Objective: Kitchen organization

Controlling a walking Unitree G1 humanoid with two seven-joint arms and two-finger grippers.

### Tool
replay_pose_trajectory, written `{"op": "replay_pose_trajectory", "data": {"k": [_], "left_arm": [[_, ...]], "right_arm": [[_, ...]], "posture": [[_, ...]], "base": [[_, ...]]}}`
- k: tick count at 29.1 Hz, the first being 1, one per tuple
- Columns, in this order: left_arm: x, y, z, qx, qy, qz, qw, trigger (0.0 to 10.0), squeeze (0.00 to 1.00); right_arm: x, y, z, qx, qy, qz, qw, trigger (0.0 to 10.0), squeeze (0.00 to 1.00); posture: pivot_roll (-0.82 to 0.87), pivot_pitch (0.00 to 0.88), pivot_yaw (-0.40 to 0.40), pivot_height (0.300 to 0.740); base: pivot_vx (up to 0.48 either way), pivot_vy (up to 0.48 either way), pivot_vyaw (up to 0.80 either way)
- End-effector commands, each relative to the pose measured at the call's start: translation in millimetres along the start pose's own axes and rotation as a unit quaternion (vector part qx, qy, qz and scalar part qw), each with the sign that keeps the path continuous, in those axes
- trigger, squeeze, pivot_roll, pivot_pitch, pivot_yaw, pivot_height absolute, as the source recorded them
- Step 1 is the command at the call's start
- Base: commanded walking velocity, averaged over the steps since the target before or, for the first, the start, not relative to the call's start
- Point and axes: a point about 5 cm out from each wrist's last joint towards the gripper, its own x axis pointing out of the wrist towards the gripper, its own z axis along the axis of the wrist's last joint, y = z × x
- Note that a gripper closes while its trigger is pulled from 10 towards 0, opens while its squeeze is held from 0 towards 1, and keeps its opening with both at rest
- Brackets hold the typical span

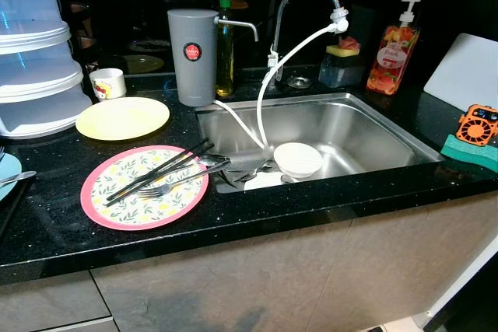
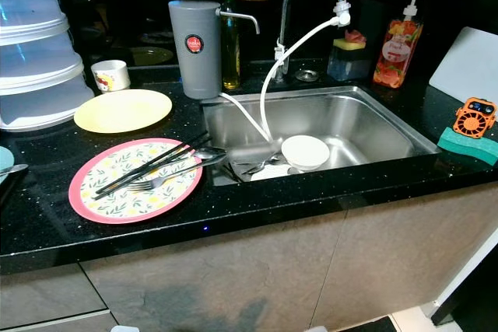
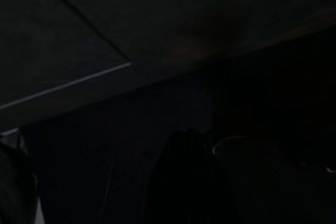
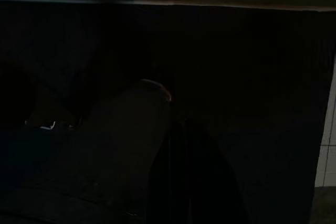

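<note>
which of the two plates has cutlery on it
The pink-rimmed floral plate nearest the counter edge, holding chopsticks and a fork; the plain yellow plate behind it is bare.

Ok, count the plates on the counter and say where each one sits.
2, possibly more. The pink floral plate lies near the counter's front edge, left of the sink, with cutlery on it. The yellow plate sits behind it. A blue rim at the far left may be another.

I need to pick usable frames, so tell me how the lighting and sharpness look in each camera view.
Left eye view: sharp and evenly lit on the black countertop, with glare on the steel sink wall and a dark backsplash. Right eye view: much the same, sharp, pink floral plate clearly readable. Left wrist view: nearly black, only faint outlines. Right wrist view: equally dark, hardly anything legible.
</note>
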Motion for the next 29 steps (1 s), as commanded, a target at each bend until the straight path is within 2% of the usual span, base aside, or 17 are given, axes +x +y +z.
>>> {"op": "replay_pose_trajectory", "data": {"k": [1,3,4,6,10,16,18,22,25,29], "left_arm": [[-0.7,-7.3,-4,0.002,0.006,-0.006,1.0,10.0,0.0],[-0.2,-8.3,1,-0.015,-0.015,-0.005,1.0,10.0,0.0],[-0.2,-8.3,1,-0.015,-0.015,-0.005,1.0,10.0,0.0],[-1.0,-10.9,6,-0.04,-0.047,-0.016,0.998,10.0,0.0],[-2.1,-15.1,7,-0.033,-0.061,-0.03,0.997,10.0,0.0],[-1.3,-11.4,7,-0.043,-0.051,-0.016,0.998,10.0,0.0],[-0.6,-4.2,10,-0.027,-0.05,0.0,0.998,10.0,0.0],[-0.6,-2.1,12,-0.02,-0.056,0.004,0.998,10.0,0.0],[-0.1,1.5,14,-0.02,-0.058,0.012,0.998,10.0,0.0],[-0.4,6.4,13,-0.025,-0.051,0.023,0.998,10.0,0.0]], "right_arm": [[-0.6,-2.8,3,0.018,-0.016,-0.002,1.0,10.0,0.0],[0.1,-3.1,8,0.055,-0.031,0.001,0.998,10.0,0.0],[0.1,-3.1,8,0.055,-0.031,0.001,0.998,10.0,0.0],[1.2,-7.0,19,0.101,-0.056,-0.013,0.993,10.0,0.0],[1.7,-10.1,28,0.129,-0.076,-0.022,0.989,10.0,0.0],[3.7,-7.1,33,0.126,-0.07,-0.018,0.989,10.0,0.0],[5.0,0.3,30,0.118,-0.052,-0.004,0.992,10.0,0.0],[4.9,1.7,28,0.122,-0.052,-0.001,0.991,10.0,0.0],[3.1,-1.0,17,0.138,-0.036,-0.012,0.99,10.0,0.0],[2.4,-0.1,12,0.13,-0.032,-0.009,0.991,10.0,0.0]], "posture": [[0.0,0.021,-0.049,0.74],[0.0,0.034,-0.051,0.74],[0.0,0.034,-0.051,0.74],[0.0,0.034,-0.039,0.74],[0.01,0.037,-0.042,0.74],[0.01,0.039,-0.043,0.74],[0.02,0.03,-0.028,0.74],[0.03,0.022,-0.024,0.74],[0.05,0.021,-0.03,0.74],[0.04,0.015,-0.012,0.74]], "base": [[0.0,0.0,0.0],[0.0,0.0,0.0],[0.0,0.0,0.0],[0.0,0.0,0.0],[0.0,0.0,0.0],[0.0,0.0,0.0],[0.0,0.0,0.0],[0.0,0.0,0.0],[0.0,0.0,0.0],[0.0,0.0,0.0]]}}
